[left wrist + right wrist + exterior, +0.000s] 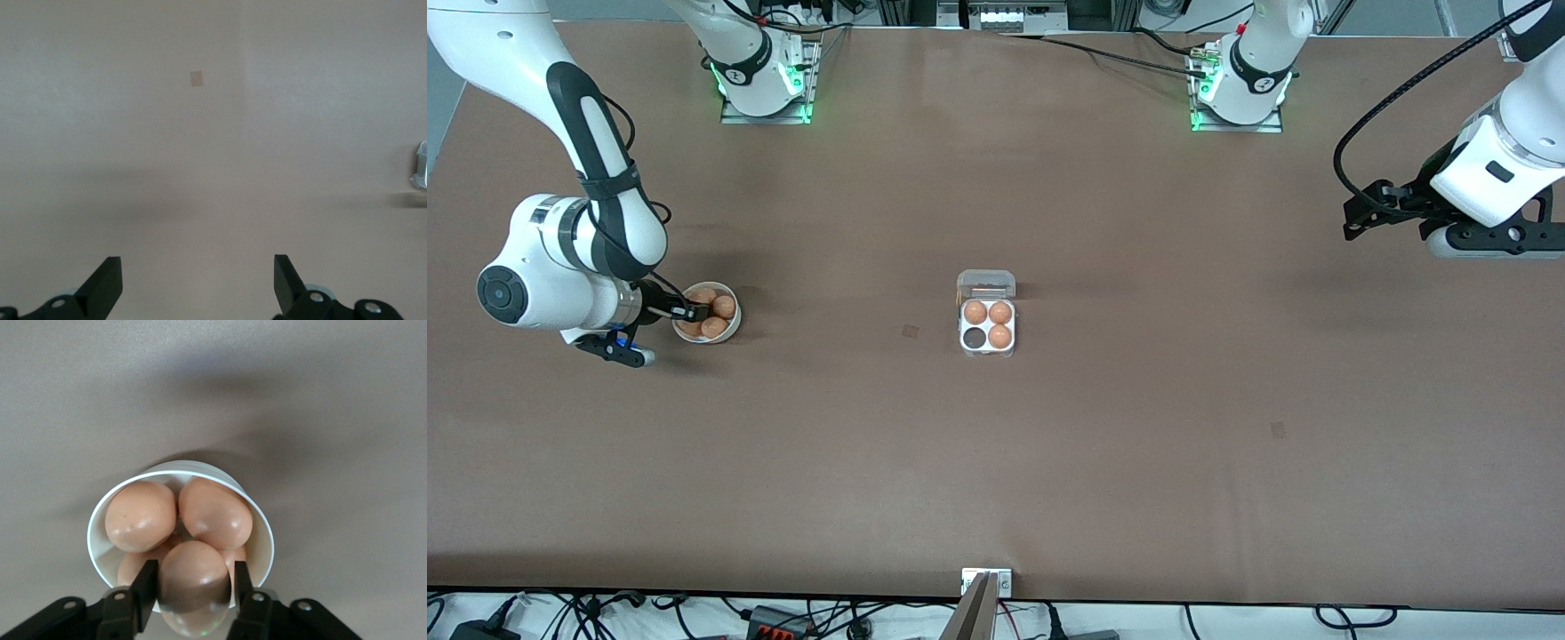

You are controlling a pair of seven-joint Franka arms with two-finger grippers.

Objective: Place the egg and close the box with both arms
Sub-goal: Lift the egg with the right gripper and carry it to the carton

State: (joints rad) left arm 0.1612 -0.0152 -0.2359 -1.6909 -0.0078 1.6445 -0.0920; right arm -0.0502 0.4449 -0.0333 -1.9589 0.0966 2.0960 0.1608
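While the left arm waits at its own end of the table, the right gripper (694, 313) is seen down in a round white bowl (732, 329) at the right arm's end. Its two fingers (145, 587) are clamped on the sides of one orange-brown egg (193, 577). That egg rests at the bowl's rim, with the other eggs (141, 515) packed against it inside; at least three more are counted there.

The box (988, 325) is found near the middle of the table, well apart from the bowl. Its clear lid (986, 284) is hinged back on the side farther from the front camera. Three of its four cells are filled with eggs; the fourth cell (975, 338), nearer the front camera and toward the right arm's end, is seen dark and unfilled.

The left gripper (198, 283) is held up over bare table, its jaws spread wide with nothing between them. A small tan patch (196, 79) is noted on the tabletop (1138, 427) under it.
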